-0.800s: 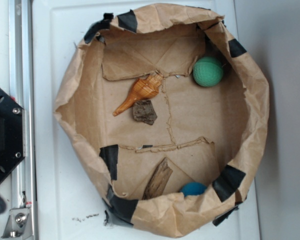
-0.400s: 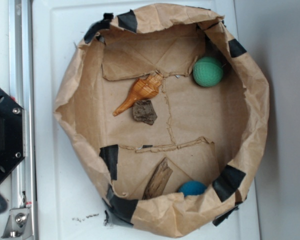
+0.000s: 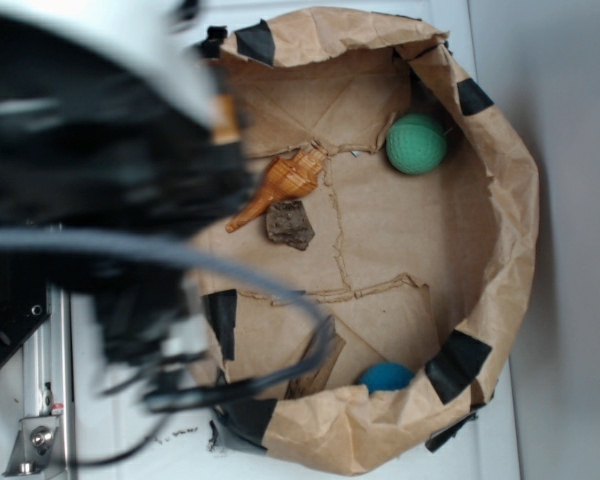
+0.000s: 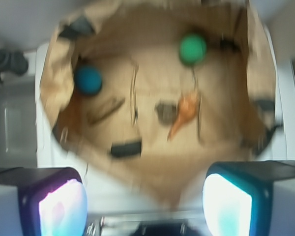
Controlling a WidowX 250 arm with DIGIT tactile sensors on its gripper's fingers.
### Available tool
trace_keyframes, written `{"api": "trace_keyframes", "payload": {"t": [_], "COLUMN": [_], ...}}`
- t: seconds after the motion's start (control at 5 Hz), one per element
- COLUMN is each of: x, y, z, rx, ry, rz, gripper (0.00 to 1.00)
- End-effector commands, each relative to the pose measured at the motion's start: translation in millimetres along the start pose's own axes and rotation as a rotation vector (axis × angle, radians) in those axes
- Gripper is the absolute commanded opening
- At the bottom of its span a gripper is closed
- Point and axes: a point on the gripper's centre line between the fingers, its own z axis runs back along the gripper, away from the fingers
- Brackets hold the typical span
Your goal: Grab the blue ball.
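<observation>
Blue ball (image 3: 386, 377) sits in paper bin (image 3: 500, 230) by its near wall, next to wood strip (image 3: 315, 365) — green ball (image 3: 416, 143) well apart. Gripper (image 4: 145, 206) spread wide, empty — above bin rim; arm (image 3: 100, 170) blurred.

White tabletop (image 3: 570, 250) carries crumpled brown paper bag tray (image 3: 515, 200), black tape patches on rim; small dark crumbs (image 3: 175, 433) lie just beside tray's edge.
</observation>
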Motion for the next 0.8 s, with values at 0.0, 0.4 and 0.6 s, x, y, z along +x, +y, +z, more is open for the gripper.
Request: {"api": "trace_keyframes", "payload": {"t": [0.0, 0.4, 0.6], "x": [100, 104, 60], "y": [4, 6, 0], "z": [-45, -64, -50], "rx": [0.019, -0.101, -0.194], "ry": [-0.136, -0.34, -0.34], "rz": [-0.374, -0.867, -1.038], "gripper": [1.0, 1.0, 1.0]}}
